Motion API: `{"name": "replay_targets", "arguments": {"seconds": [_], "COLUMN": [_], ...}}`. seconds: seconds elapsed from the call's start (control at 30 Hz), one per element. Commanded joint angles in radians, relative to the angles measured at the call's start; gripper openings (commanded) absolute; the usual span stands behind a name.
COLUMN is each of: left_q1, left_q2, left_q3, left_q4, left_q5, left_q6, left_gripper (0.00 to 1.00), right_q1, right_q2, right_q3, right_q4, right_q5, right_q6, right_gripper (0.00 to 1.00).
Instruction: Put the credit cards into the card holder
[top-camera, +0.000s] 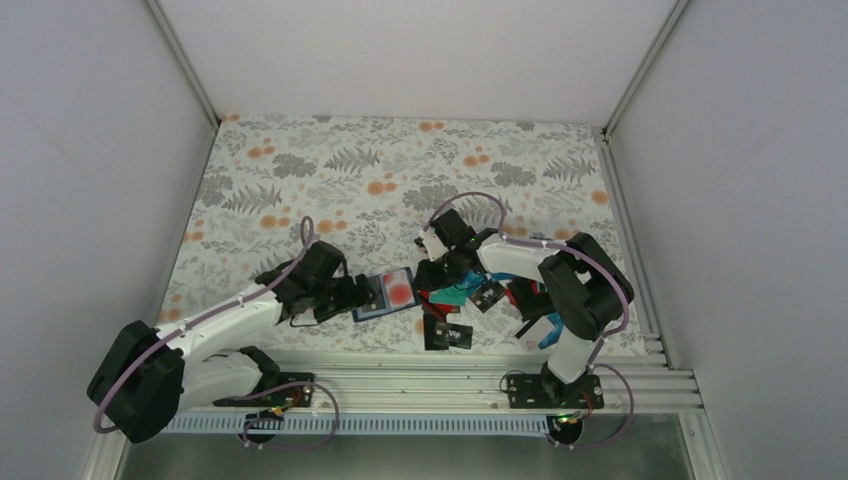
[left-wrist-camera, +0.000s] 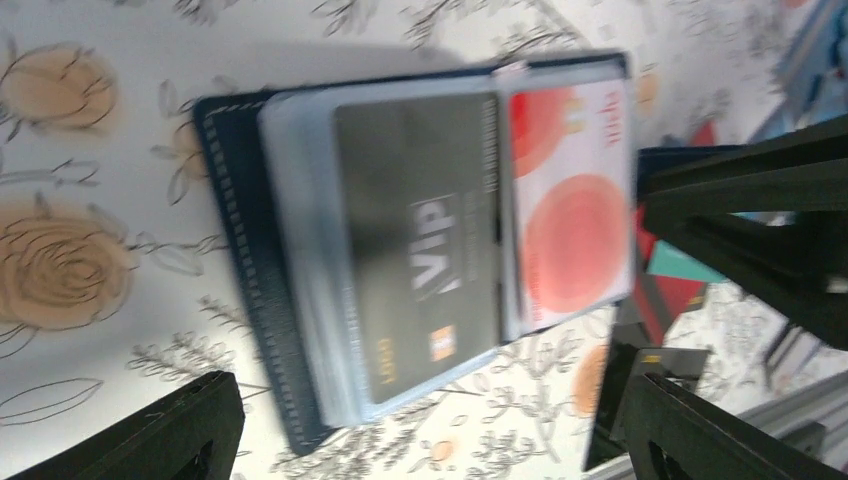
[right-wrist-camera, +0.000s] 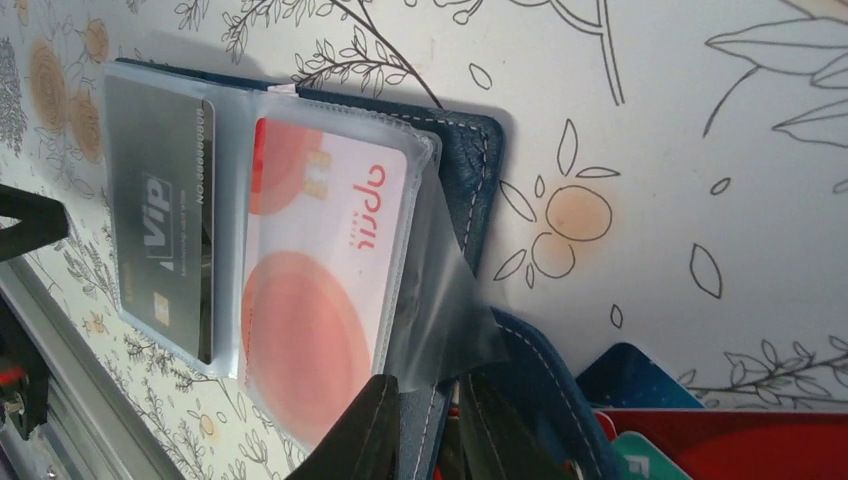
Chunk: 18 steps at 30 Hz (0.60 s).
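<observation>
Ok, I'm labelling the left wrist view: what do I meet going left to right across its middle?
card holder (navy cover edge) → black VIP card → white-and-red card → teal card

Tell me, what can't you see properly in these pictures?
- How many credit cards wait in the pile: top view, the right arm covers most of them.
- Small print on the black card: left wrist view, blurred.
- Whether the right end effector pinches the card holder: right wrist view, its own fingers hide the contact.
</observation>
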<state>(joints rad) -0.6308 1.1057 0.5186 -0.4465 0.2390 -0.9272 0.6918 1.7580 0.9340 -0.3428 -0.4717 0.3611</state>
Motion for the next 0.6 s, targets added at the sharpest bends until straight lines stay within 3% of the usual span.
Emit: {"name": "replay_targets", "arguments": {"seconds": [0.0,0.13,0.57], "left_q1": [0.011,0.015,0.027], "left_q2": [0.016,0.06,0.117], "left_q3": [-0.047,-0.086,-0.116], "left_q4": [0.015,0.101,0.268], "left_q5": [-0.008,0.015,0.069], "left_q6": [0.006,0.01,-0.001], "left_gripper": [0.95,0.95,0.94], "right_q1": [0.011,0.011,0.017], "right_q2": [-0.02,0.006,0.051], "right_q3": [0.002,-0.018,-0.054], "right_q4": [-0.031,-0.011,0.033], "right_q5": [0.011,0.019,0.015], "right_q6": [-0.01,-0.001,0.013], "right_gripper": [0.15,0.07,0.04]}}
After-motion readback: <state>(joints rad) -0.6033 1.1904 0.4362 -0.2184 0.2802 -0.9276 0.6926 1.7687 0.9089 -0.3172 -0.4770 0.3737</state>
